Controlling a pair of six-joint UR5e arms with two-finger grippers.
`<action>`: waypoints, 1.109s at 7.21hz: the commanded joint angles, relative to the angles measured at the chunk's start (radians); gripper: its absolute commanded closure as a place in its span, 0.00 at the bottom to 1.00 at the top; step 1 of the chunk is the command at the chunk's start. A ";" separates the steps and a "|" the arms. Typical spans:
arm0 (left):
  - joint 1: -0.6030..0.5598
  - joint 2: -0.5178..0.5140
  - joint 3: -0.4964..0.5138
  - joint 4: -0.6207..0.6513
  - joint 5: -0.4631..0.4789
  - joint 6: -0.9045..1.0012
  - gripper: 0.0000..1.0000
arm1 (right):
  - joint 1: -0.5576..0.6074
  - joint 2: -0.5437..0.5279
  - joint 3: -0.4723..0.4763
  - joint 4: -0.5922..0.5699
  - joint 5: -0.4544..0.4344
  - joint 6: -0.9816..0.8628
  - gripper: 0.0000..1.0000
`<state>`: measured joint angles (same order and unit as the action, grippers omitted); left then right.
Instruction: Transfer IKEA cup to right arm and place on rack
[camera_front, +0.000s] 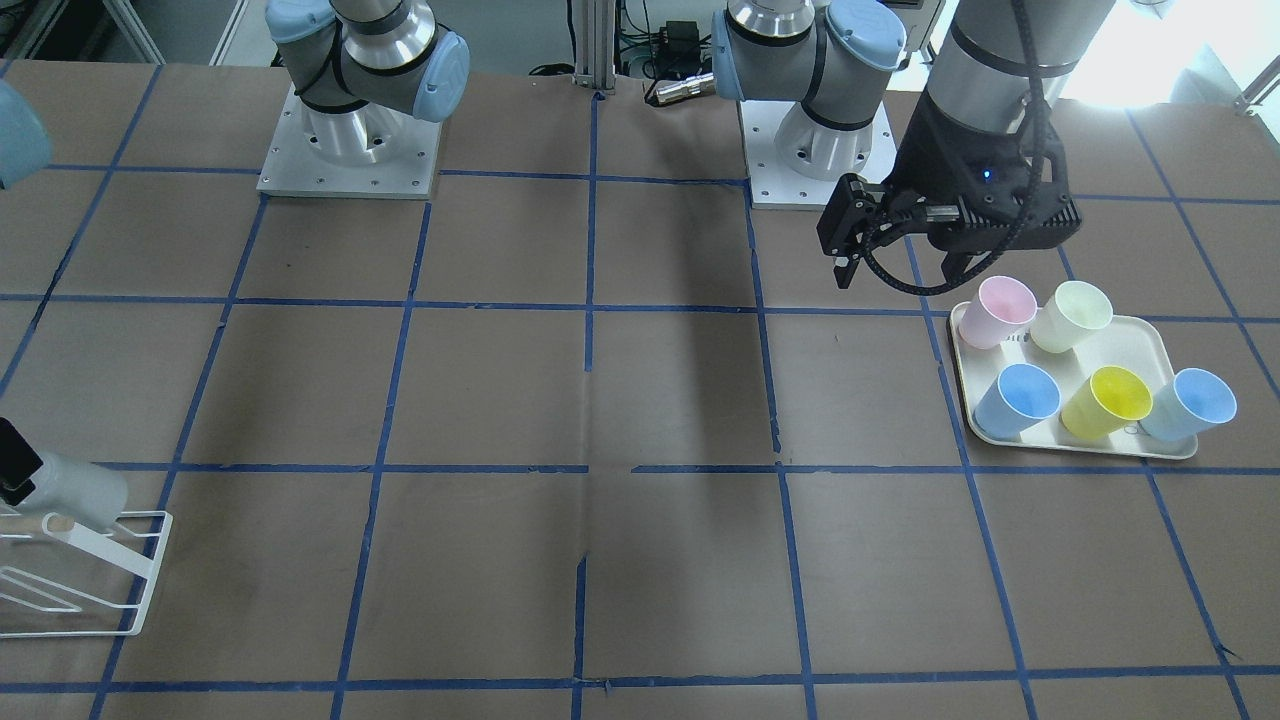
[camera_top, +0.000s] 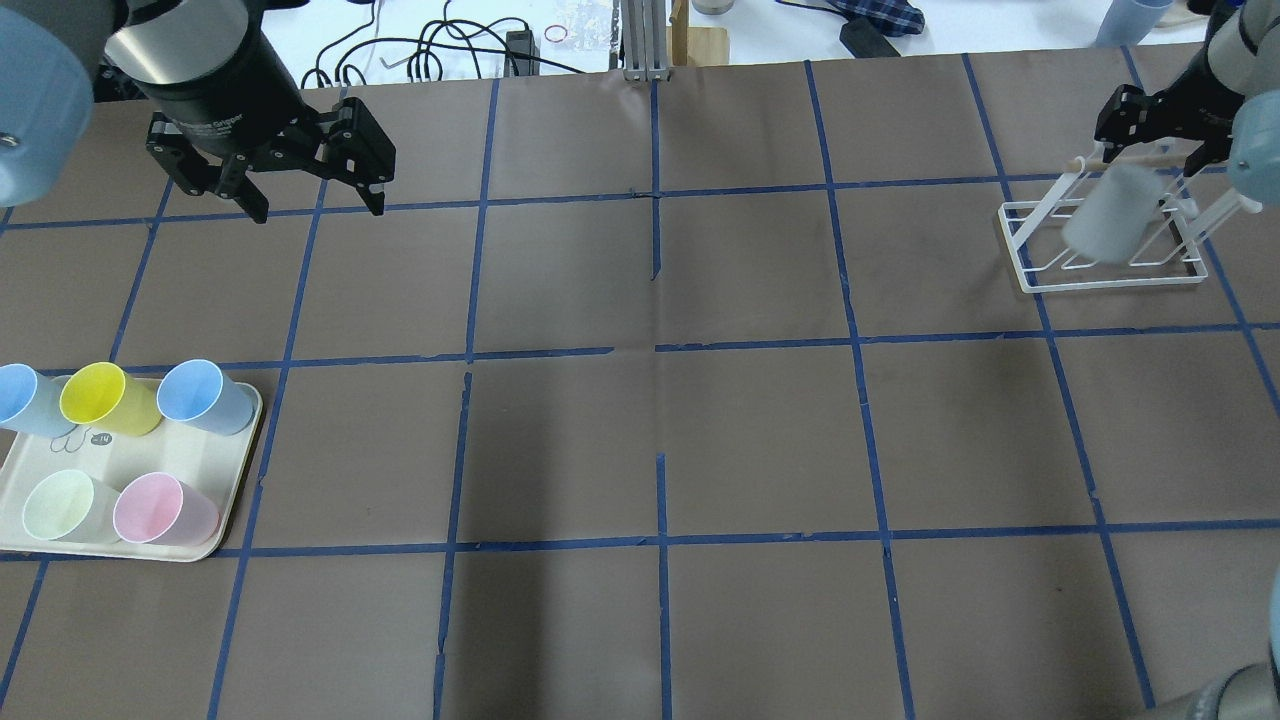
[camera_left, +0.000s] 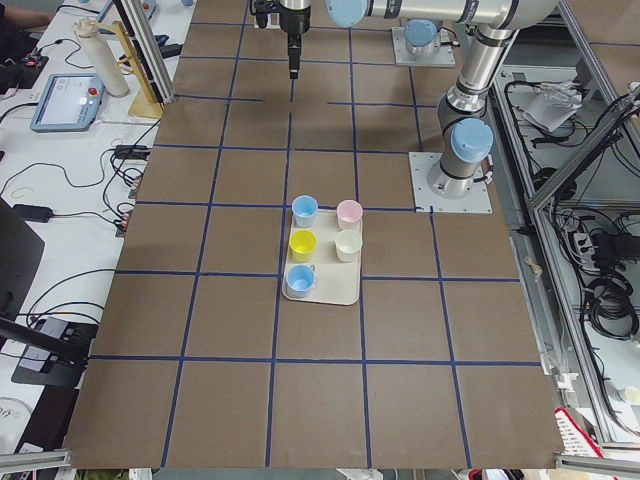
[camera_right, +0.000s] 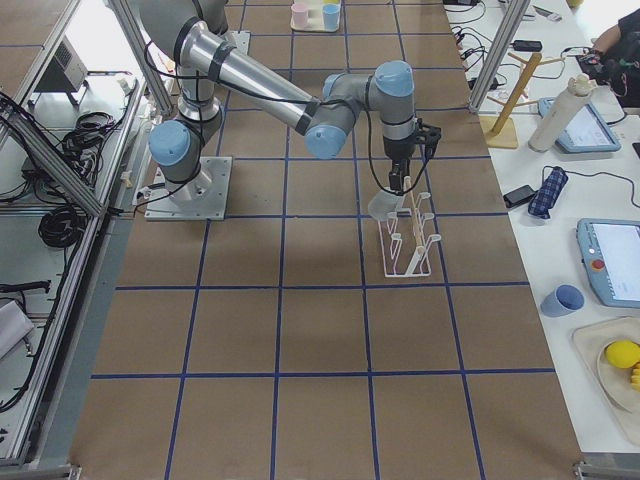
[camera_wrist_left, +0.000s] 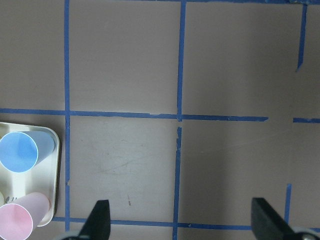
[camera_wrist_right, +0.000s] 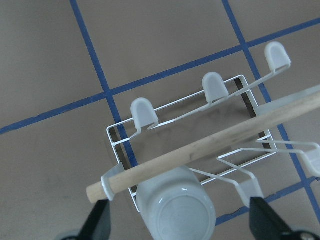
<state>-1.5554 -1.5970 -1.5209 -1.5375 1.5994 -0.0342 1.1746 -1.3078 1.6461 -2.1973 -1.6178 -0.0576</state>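
Note:
The IKEA cup (camera_top: 1105, 215), pale grey, hangs mouth-down and tilted on a prong of the white wire rack (camera_top: 1040, 280) at the table's far right. In the right wrist view its base (camera_wrist_right: 175, 210) sits under the wooden dowel (camera_wrist_right: 210, 145). My right gripper (camera_top: 1150, 155) is open just above the cup, with one finger on each side and a gap to the wall. The cup (camera_front: 80, 492) and rack (camera_front: 140, 580) also show at the front-facing view's left edge. My left gripper (camera_top: 320, 210) is open and empty, high over the far left of the table.
A cream tray (camera_top: 240, 470) at the near left holds a pale yellow-green cup (camera_top: 60, 505), a pink cup (camera_top: 160, 510), a yellow cup (camera_top: 105, 398) and two light blue cups (camera_top: 200, 393). Blue tape lines grid the brown table.

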 joint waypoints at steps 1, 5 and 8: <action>0.011 -0.001 -0.002 -0.004 -0.007 0.000 0.00 | 0.008 -0.062 -0.017 0.118 -0.001 0.007 0.00; 0.026 -0.001 -0.002 -0.004 -0.007 0.000 0.00 | 0.195 -0.136 -0.188 0.532 0.001 0.012 0.00; 0.026 0.000 -0.002 -0.015 0.008 0.000 0.00 | 0.416 -0.137 -0.230 0.658 0.001 0.185 0.00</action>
<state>-1.5294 -1.5984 -1.5222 -1.5473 1.6016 -0.0337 1.5029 -1.4434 1.4266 -1.5851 -1.6179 0.0576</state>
